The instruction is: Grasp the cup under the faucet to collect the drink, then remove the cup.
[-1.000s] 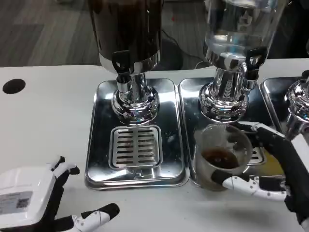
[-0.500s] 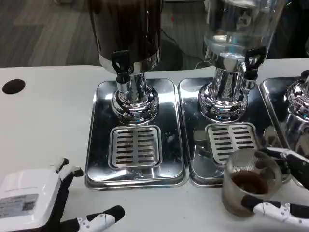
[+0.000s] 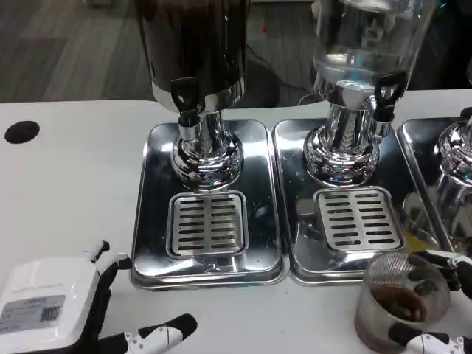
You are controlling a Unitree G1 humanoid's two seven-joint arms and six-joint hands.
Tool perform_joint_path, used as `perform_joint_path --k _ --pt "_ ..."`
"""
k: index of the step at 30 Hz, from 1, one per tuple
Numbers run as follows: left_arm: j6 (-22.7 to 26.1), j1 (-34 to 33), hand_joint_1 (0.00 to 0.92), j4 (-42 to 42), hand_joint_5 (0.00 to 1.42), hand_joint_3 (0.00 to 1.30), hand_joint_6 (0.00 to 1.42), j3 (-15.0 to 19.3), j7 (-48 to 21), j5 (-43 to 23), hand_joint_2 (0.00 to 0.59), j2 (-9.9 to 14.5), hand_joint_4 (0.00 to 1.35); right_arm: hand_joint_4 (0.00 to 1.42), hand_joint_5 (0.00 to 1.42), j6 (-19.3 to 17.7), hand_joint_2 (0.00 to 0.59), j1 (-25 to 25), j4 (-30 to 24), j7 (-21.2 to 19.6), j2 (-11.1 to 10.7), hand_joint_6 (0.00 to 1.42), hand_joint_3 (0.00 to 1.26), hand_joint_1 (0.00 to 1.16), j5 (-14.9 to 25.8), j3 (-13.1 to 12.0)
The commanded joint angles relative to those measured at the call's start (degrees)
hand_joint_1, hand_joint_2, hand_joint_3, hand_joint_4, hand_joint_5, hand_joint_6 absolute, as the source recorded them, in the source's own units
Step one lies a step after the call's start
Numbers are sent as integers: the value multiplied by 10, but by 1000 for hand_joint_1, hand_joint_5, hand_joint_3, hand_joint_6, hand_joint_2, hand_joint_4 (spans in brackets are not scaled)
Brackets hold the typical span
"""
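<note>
Cup (image 3: 402, 299), holding dark drink, sits gripped in the right robot hand (image 3: 435, 310) on the near-right worktop (image 3: 66, 192), clear of the faucet (image 3: 383, 92); removal looks nearly finished, release next.

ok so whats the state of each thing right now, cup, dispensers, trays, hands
clear plastic cup: upright on the table, off the tray, some dark drink inside, held by the right hand
left hand: open, holding nothing
dark-filled drink dispenser: faucet not pouring
clear drink dispenser: faucet not pouring
steel drip tray grate under the clear dispenser: bare
steel drip tray grate under the dark dispenser: bare
</note>
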Motion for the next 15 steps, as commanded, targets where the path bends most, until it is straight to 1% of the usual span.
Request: perform_joint_path --k 1,8,15 --pt "1 8 0 -11 208 300 488 6 -9 2 86 -2 133 492 450 -55 115 -4 15 -3 0 219 467 711 13 -10" --pt "-1 16 0 -14 208 300 489 11 -6 -2 85 -4 133 422 403 -76 106 -1 31 -2 -2 161 400 711 -2 -5" --pt "-5 22 0 -17 208 300 489 19 -5 -8 84 -6 133 404 387 -86 106 4 30 -9 -2 142 375 711 -26 -4"
